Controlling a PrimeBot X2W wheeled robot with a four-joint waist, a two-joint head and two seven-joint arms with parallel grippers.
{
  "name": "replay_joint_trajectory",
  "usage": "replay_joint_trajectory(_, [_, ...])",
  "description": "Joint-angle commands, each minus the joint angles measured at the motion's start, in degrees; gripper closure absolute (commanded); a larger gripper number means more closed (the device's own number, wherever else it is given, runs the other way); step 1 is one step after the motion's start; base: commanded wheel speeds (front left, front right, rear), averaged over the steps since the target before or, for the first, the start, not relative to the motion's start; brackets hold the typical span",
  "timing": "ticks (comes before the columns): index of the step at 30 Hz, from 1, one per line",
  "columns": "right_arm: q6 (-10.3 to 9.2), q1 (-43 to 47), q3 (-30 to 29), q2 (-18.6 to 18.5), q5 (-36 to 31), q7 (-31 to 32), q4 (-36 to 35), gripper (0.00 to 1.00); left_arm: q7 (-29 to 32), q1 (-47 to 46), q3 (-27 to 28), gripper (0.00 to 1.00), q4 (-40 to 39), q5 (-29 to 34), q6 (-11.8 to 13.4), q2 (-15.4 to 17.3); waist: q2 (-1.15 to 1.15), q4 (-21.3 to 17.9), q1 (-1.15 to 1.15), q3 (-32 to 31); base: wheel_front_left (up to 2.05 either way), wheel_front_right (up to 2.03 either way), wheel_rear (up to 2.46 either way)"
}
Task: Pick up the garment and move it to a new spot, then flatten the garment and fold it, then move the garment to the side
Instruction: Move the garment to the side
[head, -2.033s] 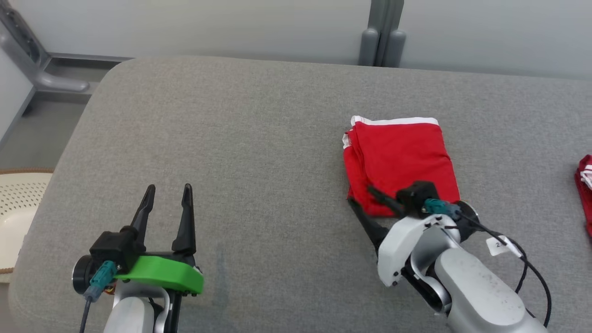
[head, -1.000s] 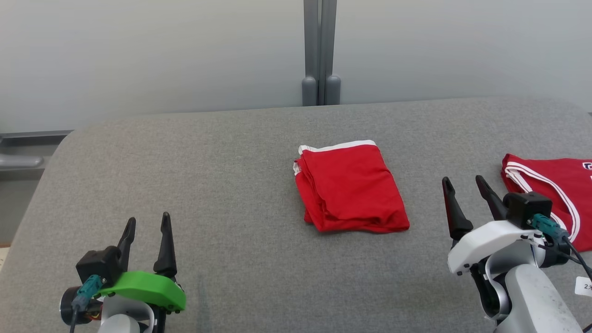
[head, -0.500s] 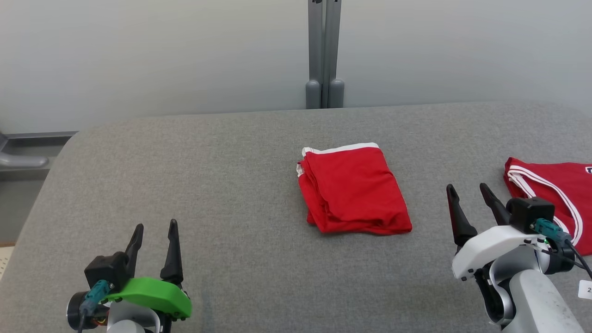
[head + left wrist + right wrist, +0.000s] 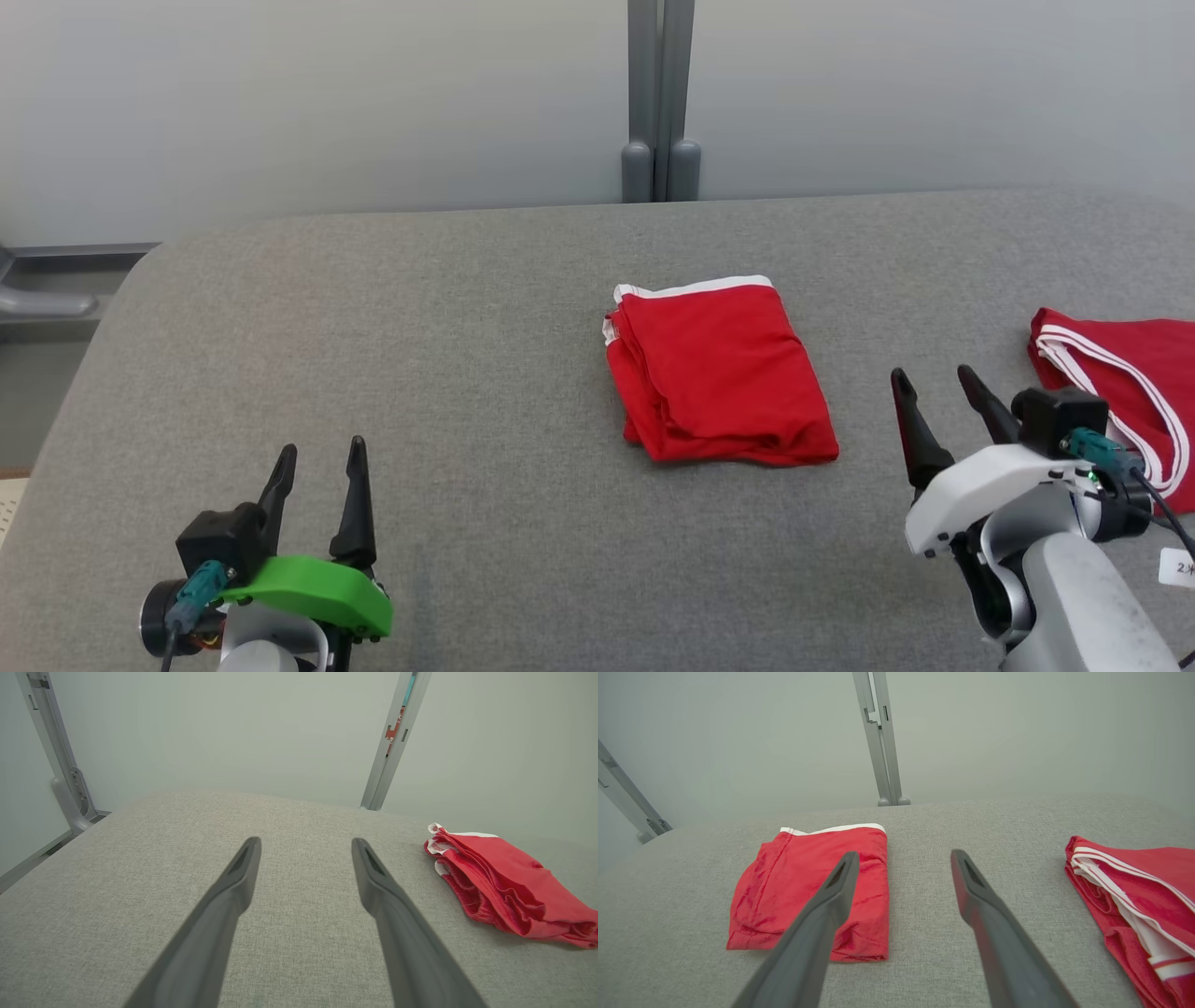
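Your red garment point(image 4: 719, 373) lies folded on the grey table point(image 4: 420, 327), left gripper point(image 4: 322, 448) and right gripper point(image 4: 932, 372) spread wide and empty; the task is still under way.

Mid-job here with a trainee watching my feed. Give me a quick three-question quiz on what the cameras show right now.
1. True or false: the left gripper and the right gripper both have their fingers spread, and neither touches the folded red garment.
2. The striped red garment lies closest to: A) the left gripper, B) the right gripper, C) the metal post at the wall.
3. Short answer: is the folded red garment's white band on the edge near the robot or far from it?

Key: 1 true; 2 B; 3 far.
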Motion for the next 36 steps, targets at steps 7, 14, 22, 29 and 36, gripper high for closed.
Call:
replay_joint_trajectory(7, [-0.02,-8.42,-0.64,-2.23,2.03,6.10,1.67,0.00,0.01,-1.94,-1.11,0.00,-2.55,0.30,0.05,0.17,0.00,2.65,0.00,4.11,0.00,0.00,0.00])
replay_joint_trajectory(14, [-0.02,-19.31,-1.62,-2.23,5.96,18.17,8.92,0.00,0.01,-4.40,-2.74,0.00,-6.64,0.41,-0.04,-0.01,0.00,6.60,0.00,10.96,0.00,0.00,0.00])
replay_joint_trajectory(22, [-0.02,-27.90,-4.22,-2.71,3.45,26.53,20.90,0.00,0.01,-6.91,-4.47,0.00,-8.90,-0.19,-0.10,-0.21,0.00,10.71,0.00,16.38,0.00,0.00,0.00])
replay_joint_trajectory(29, [-0.01,-29.59,-4.19,-1.75,1.22,30.12,29.08,0.00,0.01,-6.96,-5.17,0.00,-8.69,-0.57,-0.11,-0.27,0.00,11.90,0.00,16.79,0.00,0.00,0.00])
replay_joint_trajectory(36, [-0.08,-29.43,1.97,-4.42,1.05,30.37,29.91,1.00,0.01,-5.46,-4.93,0.00,-8.07,-0.19,-0.11,-0.26,0.00,9.32,0.00,14.37,0.00,0.00,0.00])
